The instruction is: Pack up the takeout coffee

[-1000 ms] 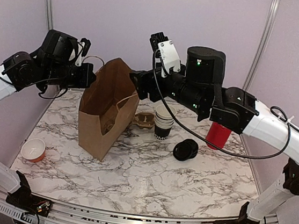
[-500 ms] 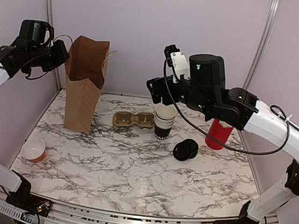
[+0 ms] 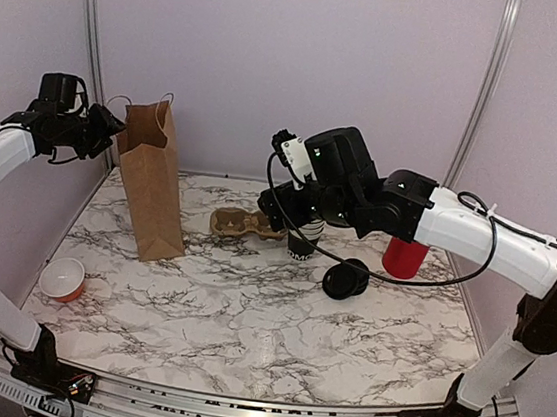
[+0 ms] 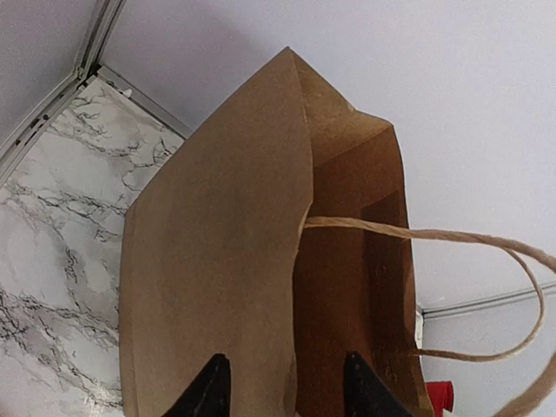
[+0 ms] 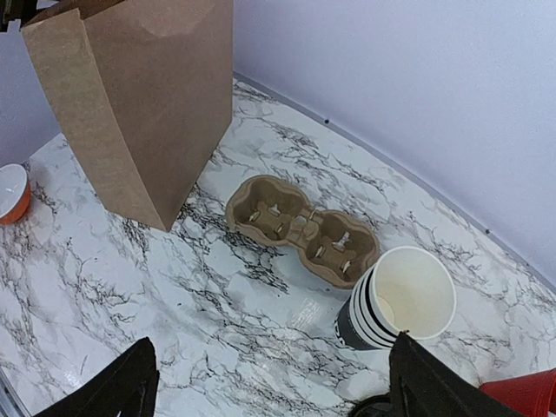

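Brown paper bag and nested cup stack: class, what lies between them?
An empty cardboard cup carrier, nearer the cup stack; clearest in the right wrist view.

Brown bag (image 3: pixel 156 179) upright L, cup carrier (image 3: pixel 246 225) ctr, red cup (image 3: pixel 406 256) R

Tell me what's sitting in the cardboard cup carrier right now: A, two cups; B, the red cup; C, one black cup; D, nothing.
D: the right wrist view shows both wells of the cup carrier empty, with the stack of cups standing beside it.
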`<state>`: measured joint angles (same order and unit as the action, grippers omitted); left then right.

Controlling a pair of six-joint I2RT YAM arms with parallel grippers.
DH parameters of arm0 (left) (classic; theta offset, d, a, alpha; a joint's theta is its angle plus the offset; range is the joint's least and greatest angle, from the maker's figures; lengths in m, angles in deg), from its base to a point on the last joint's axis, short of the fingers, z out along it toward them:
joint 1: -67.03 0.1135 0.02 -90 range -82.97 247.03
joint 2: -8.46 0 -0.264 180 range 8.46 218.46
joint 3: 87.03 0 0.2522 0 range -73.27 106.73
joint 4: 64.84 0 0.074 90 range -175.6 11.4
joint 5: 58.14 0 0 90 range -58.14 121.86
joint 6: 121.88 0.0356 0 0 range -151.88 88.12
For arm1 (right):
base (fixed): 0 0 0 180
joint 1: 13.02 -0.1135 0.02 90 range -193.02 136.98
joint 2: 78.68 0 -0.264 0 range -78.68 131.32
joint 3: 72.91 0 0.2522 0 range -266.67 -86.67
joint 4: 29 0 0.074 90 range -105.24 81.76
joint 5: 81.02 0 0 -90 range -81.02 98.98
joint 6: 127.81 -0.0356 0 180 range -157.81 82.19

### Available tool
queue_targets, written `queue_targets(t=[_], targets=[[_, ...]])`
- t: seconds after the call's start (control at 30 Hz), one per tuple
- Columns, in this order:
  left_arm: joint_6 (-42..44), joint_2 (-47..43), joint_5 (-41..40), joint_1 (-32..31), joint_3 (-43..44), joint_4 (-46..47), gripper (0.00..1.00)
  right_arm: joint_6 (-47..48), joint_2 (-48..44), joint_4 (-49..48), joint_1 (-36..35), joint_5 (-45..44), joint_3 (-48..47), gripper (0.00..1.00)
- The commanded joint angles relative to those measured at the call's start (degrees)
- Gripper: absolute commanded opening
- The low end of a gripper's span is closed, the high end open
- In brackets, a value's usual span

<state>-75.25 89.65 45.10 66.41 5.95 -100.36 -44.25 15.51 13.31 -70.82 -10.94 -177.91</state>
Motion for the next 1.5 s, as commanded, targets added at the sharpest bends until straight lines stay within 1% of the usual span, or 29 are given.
queue_targets(t=[0.0,0.2,0.27,0.33,0.47,0.6,0.7,0.8,0.83,0.9,1.07,1.13,1.23,1.3,1.4,1.47], targets=[[2.59,-4.31,0.72,0.38,0.33,2.85,0.56,-0.14,-0.02,1.30,0.91,0.90,-2.05,0.89],[5.98,-8.23,-1.02,0.32,0.30,1.44,0.77,0.22,0.03,1.75,2.50,0.00,-2.36,0.89],[7.07,-10.83,-2.14,0.27,-1.01,1.19,0.86,0.07,0.04,1.98,3.49,0.21,-2.45,0.89],[8.26,-13.16,-3.20,-0.10,-2.62,0.99,0.98,0.10,-0.04,2.03,4.51,0.81,-2.46,0.89],[11.61,-18.54,-6.59,-2.68,-6.37,0.69,0.99,-0.65,0.02,1.94,8.35,5.70,-2.34,0.89],[14.57,-24.82,-13.19,-7.99,-11.24,0.52,0.99,-0.98,0.91,2.29,14.09,12.07,-2.18,0.87],[15.96,-29.11,-18.06,-12.98,-15.68,0.39,0.99,0.96,2.68,2.69,16.68,13.87,-2.40,0.84],[16.14,-32.03,-19.07,-17.69,-19.73,0.46,0.99,4.47,6.30,5.21,16.84,13.46,-4.64,0.77],[16.10,-32.38,-18.83,-20.04,-20.96,0.59,0.99,5.11,7.79,6.49,16.84,13.72,-6.01,0.73],[16.04,-31.85,-18.86,-25.37,-22.46,0.69,0.99,5.50,10.21,8.41,16.84,13.66,-8.19,0.65],[15.49,-26.74,-22.79,-39.77,-23.41,2.38,0.99,5.50,12.75,9.00,16.84,12.97,-10.25,0.60],[15.05,-23.73,-23.77,-43.37,-23.64,4.31,0.99,5.33,14.16,9.88,16.84,12.42,-12.50,0.56],[14.17,-19.22,-22.10,-44.90,-23.77,8.64,0.99,5.26,16.10,10.96,16.56,12.67,-14.46,0.50],[13.60,-16.33,-21.18,-45.08,-23.17,10.69,0.99,5.56,17.16,11.59,16.26,12.49,-15.61,0.48],[13.72,-11.40,-21.02,-45.08,-20.73,10.96,0.99,5.72,19.11,13.20,16.05,12.16,-18.05,0.47],[13.98,-9.04,-20.78,-45.08,-19.33,11.08,0.99,5.67,20.42,14.74,15.90,11.88,-19.83,0.44]])
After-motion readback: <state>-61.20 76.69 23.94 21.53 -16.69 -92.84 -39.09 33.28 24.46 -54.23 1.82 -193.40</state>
